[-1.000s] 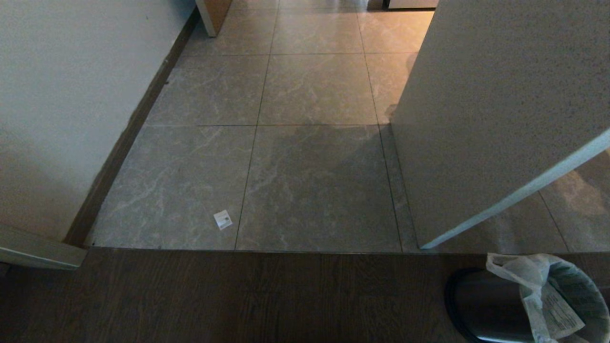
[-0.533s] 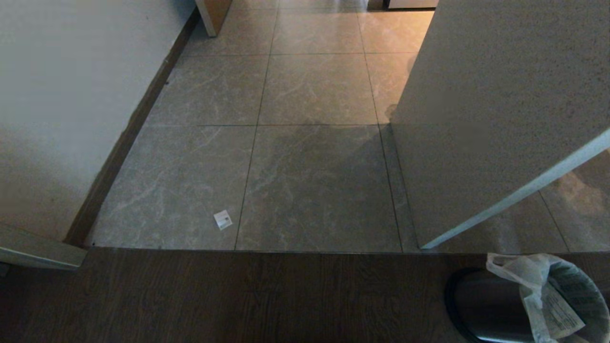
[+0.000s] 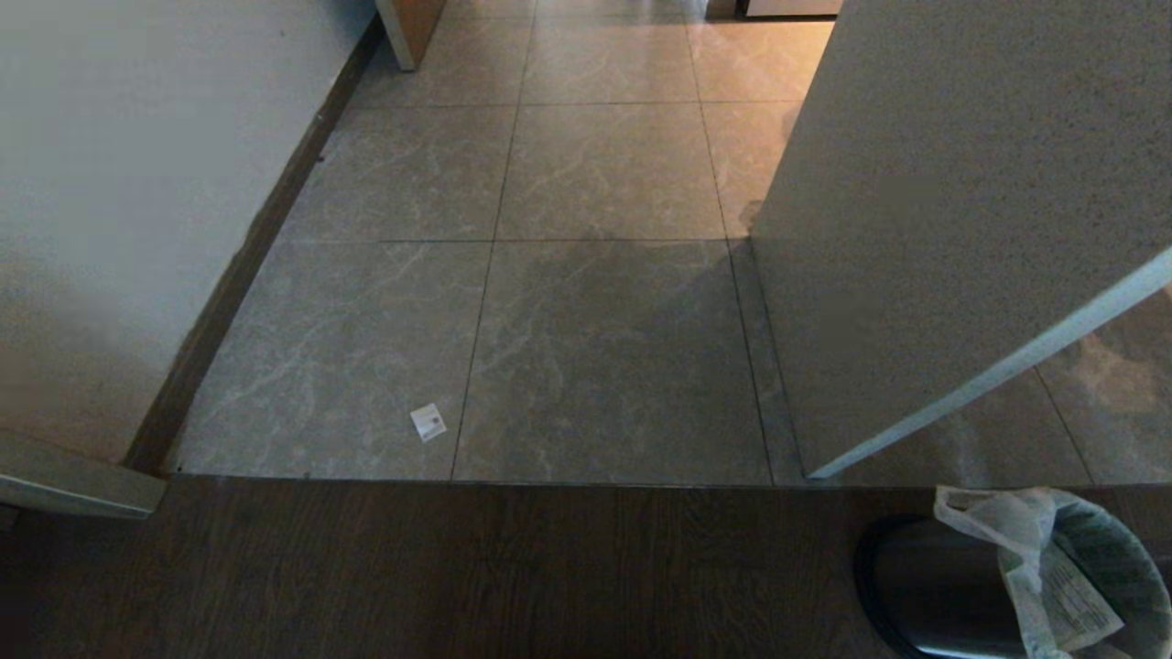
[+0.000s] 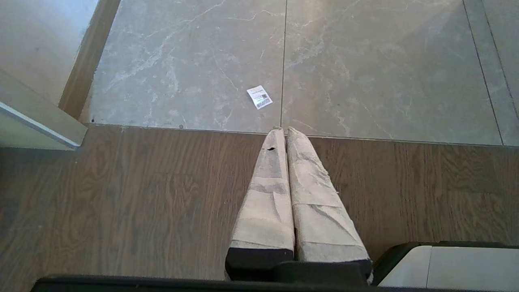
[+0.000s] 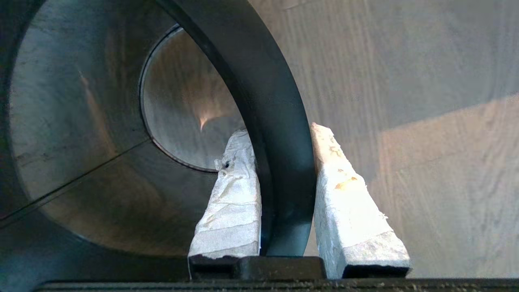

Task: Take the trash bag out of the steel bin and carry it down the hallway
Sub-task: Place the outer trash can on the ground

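The steel bin (image 3: 934, 586) stands on dark wood floor at the bottom right edge of the head view. A thin white trash bag (image 3: 1030, 549) with print lies crumpled over its opening. In the right wrist view my right gripper (image 5: 279, 130) straddles the bin's black rim (image 5: 267, 101). One finger is inside, the other outside, both pressed to the rim. The bare steel inside (image 5: 81, 121) shows there, and no bag. My left gripper (image 4: 284, 132) is shut and empty over the wood floor. Whether the marbled tiles (image 3: 604, 165) ahead belong to the hallway I cannot tell.
A pale wall (image 3: 137, 183) with brown skirting runs along the left. A big white panel (image 3: 961, 229) juts in from the right, narrowing the tiled passage. A paper scrap (image 3: 428, 422) lies on the tiles near the wood edge. A white ledge (image 3: 73, 485) sits at lower left.
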`<state>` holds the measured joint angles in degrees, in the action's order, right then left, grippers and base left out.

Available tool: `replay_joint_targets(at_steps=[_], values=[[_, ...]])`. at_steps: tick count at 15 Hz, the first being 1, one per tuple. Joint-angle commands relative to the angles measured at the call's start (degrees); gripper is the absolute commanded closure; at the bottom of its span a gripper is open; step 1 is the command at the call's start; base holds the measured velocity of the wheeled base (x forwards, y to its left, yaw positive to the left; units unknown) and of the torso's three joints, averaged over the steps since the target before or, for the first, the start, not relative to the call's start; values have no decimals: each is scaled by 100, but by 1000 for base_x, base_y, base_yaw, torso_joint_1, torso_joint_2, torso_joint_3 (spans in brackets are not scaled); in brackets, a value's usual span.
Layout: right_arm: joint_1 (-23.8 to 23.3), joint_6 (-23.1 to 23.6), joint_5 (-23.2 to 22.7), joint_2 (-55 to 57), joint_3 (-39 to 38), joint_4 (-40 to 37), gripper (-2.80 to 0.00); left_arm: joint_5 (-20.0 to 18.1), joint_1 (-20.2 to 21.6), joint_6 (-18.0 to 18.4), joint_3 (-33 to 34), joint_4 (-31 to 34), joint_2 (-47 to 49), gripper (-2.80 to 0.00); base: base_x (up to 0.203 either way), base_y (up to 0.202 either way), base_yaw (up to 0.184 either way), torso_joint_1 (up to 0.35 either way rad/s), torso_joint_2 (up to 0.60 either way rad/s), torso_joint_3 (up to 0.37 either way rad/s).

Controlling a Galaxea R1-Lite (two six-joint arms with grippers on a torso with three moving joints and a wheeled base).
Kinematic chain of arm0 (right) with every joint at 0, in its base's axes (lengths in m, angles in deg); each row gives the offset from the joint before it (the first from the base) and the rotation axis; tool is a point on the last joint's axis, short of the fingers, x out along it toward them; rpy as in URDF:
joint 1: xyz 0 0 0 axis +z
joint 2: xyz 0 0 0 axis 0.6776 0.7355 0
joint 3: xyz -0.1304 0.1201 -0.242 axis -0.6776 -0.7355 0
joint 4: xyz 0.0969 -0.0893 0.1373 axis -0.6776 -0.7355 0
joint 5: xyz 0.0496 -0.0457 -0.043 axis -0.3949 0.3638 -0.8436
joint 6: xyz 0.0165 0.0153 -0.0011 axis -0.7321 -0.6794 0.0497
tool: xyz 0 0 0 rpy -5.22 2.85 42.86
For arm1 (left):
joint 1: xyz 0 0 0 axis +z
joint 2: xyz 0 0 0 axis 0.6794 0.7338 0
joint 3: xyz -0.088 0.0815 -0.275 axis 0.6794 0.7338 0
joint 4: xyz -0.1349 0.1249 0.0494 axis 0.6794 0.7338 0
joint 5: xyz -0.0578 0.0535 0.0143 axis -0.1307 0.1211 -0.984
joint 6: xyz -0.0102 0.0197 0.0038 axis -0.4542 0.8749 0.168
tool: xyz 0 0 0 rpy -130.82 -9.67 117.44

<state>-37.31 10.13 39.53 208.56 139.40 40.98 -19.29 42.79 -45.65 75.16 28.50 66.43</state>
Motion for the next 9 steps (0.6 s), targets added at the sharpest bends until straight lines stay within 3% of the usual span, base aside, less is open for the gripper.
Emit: replay_joint_targets(at_steps=[1, 9], values=[[48, 54, -36, 101, 275, -348, 0, -1, 0, 1, 0, 0, 0, 0, 0, 0, 0, 0, 0, 0], [96, 40, -31, 113, 302, -386, 0, -1, 0, 1, 0, 0, 0, 0, 0, 0, 0, 0, 0, 0]])
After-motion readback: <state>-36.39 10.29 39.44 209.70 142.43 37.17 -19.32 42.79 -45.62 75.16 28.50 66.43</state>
